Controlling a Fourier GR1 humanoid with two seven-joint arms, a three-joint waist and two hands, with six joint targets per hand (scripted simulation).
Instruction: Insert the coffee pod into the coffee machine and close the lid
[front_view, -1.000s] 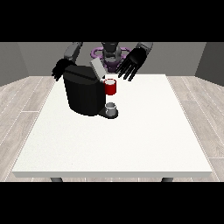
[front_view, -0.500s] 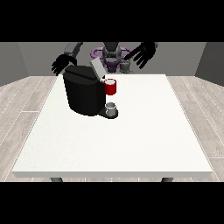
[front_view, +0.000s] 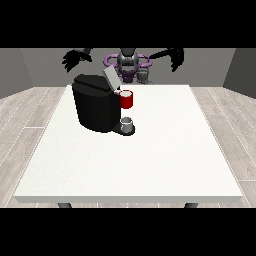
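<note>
The black coffee machine (front_view: 97, 107) stands on the white table (front_view: 150, 160), left of the middle. Its grey lid (front_view: 111, 79) is tilted up and open. A red thing at the machine (front_view: 126, 99) sits at its front top, and a grey cup (front_view: 128, 124) stands on the base below it. A small grey thing (front_view: 143, 75) is just beyond the table's far edge; it is part of the robot's body, not the pod. The hand at the view's left (front_view: 75, 58) and the hand at the view's right (front_view: 175, 56) are raised high and wide apart, fingers spread, holding nothing.
The robot's torso (front_view: 128, 62) is behind the far table edge. Grey plank floor surrounds the table.
Both hands have lifted from beside the machine's top, the one at the view's right also swinging outward, away from the machine. The lid, red thing and grey cup look unchanged.
</note>
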